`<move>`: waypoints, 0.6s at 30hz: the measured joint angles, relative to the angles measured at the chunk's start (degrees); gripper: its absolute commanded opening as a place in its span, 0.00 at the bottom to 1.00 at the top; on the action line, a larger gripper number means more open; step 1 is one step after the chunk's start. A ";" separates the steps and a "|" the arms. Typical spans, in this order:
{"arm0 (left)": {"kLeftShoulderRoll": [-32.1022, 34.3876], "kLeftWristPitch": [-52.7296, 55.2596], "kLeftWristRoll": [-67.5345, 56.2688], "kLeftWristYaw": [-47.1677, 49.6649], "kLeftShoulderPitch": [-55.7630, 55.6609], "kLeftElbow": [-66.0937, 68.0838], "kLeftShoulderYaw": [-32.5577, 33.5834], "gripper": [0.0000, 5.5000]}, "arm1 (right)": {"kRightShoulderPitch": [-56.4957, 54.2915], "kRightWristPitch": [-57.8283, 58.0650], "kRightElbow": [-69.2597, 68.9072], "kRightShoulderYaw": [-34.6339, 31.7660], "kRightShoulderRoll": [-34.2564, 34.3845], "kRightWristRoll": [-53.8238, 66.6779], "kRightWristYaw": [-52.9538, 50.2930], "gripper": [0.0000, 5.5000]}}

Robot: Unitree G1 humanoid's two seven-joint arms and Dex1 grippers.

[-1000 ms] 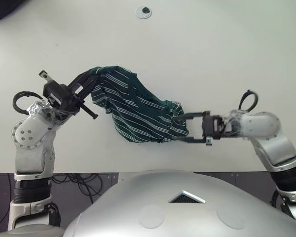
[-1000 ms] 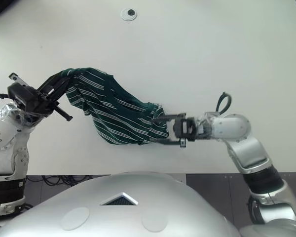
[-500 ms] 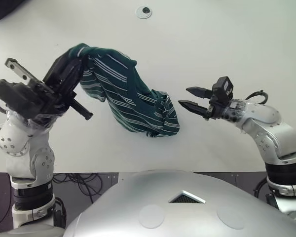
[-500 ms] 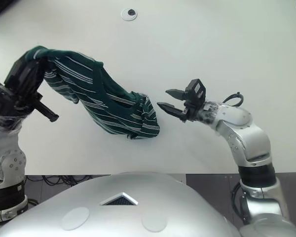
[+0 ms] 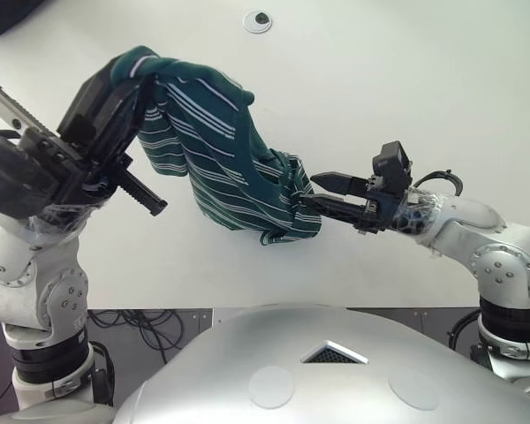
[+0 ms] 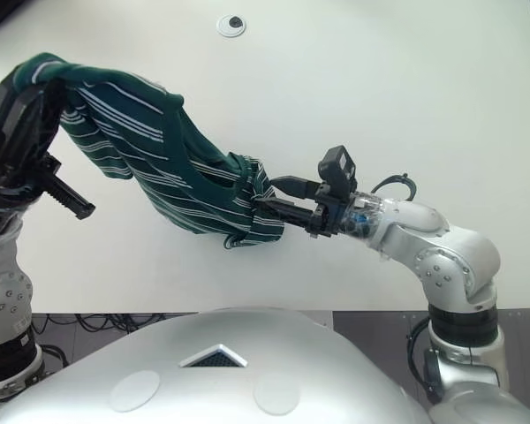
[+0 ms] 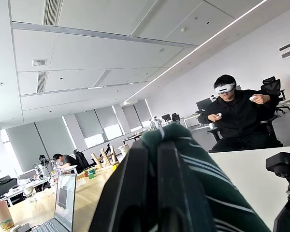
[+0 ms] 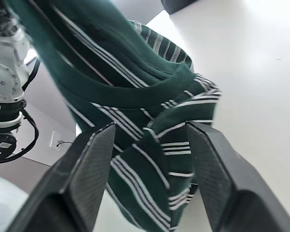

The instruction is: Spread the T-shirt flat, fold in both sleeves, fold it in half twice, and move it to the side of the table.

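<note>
Hanging in a slanted drape, the green T-shirt [image 5: 230, 177] with thin white stripes has its low end nearest the robot, bunched and seemingly touching the white tabletop [image 5: 406, 97]; the rest of the cloth is lifted clear of the surface and casts a shadow below it. Right at that low bunch sits the right pincer [image 5: 311, 190], reaching in from the robot's right, level and close above the tabletop; it is released, its two dark fingers [image 8: 87, 183] spread halfway with the striped folds and the plain green neckband [image 8: 135, 99] lying between them; whether the fingertips press the cloth cannot be told. From there the shirt climbs away and toward the robot's left, hanging in a broad band. The high end is draped over the left pincer [image 5: 128, 88], which is raised well above the tabletop and tilted upward; it is clenched on the T-shirt, its black fingers [image 7: 130, 193] close together with the cloth folded over their tips. Farther back, a small round disc [image 5: 257, 21] with a dark centre is set in the tabletop, well apart from the shirt; a dark object [image 5: 4, 11] lies at the far left corner.
</note>
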 measured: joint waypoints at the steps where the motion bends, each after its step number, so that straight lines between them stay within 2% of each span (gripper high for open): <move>1: 0.00 0.01 0.17 -0.10 0.05 -0.12 0.06 0.00 | 0.21 0.00 -0.24 0.70 0.02 -0.27 -0.85 0.48; 9: -0.21 0.01 0.45 -0.52 1.86 -1.81 0.28 0.00 | 0.30 -0.33 -0.68 4.52 2.00 -4.14 -5.49 0.48; 18: -0.69 -0.33 0.73 -1.19 3.01 -2.44 0.36 0.00 | 0.20 -0.63 -0.67 5.85 2.02 -6.77 -6.17 0.19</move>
